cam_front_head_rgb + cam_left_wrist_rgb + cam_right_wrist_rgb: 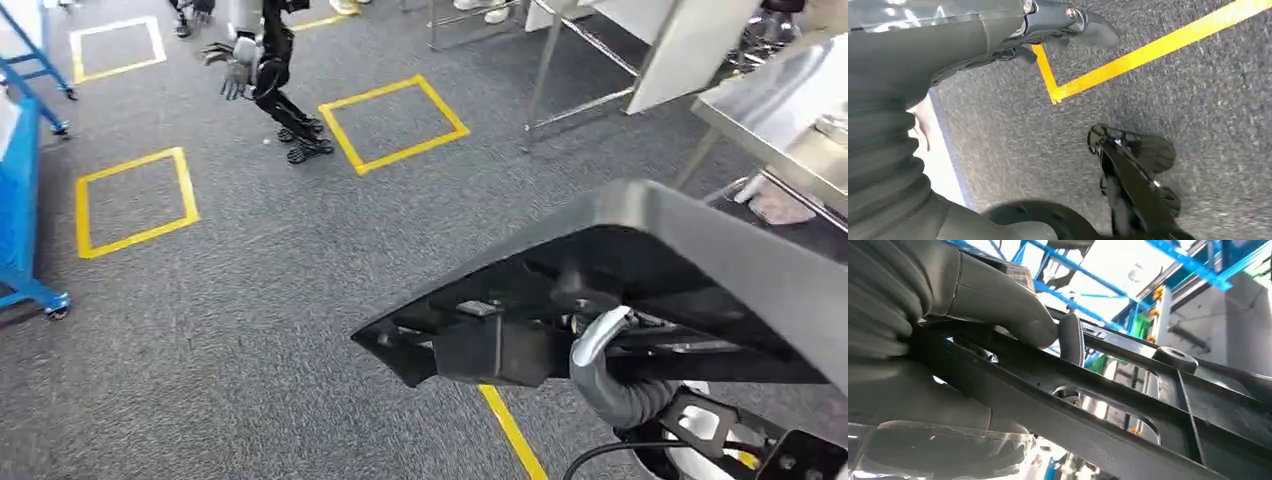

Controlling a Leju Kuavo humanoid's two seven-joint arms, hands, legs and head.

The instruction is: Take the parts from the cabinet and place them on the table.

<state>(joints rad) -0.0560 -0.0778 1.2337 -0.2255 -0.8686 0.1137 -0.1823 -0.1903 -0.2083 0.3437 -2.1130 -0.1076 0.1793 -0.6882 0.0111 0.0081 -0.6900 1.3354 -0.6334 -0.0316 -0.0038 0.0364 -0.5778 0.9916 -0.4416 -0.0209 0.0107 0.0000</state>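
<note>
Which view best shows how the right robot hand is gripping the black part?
The right wrist view: the right robot hand wraps the black part, thumb pressed on a rib, other fingers underneath. The head view shows the part's overall shape with a finger curled beneath. The left wrist view shows floor and yellow tape.

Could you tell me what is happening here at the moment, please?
The robot's right hand grips a large black plastic part, carried above the grey carpet with its yellow tape squares. A steel table stands ahead to the right. The left hand hangs near the floor. Another humanoid robot stands beyond.
</note>
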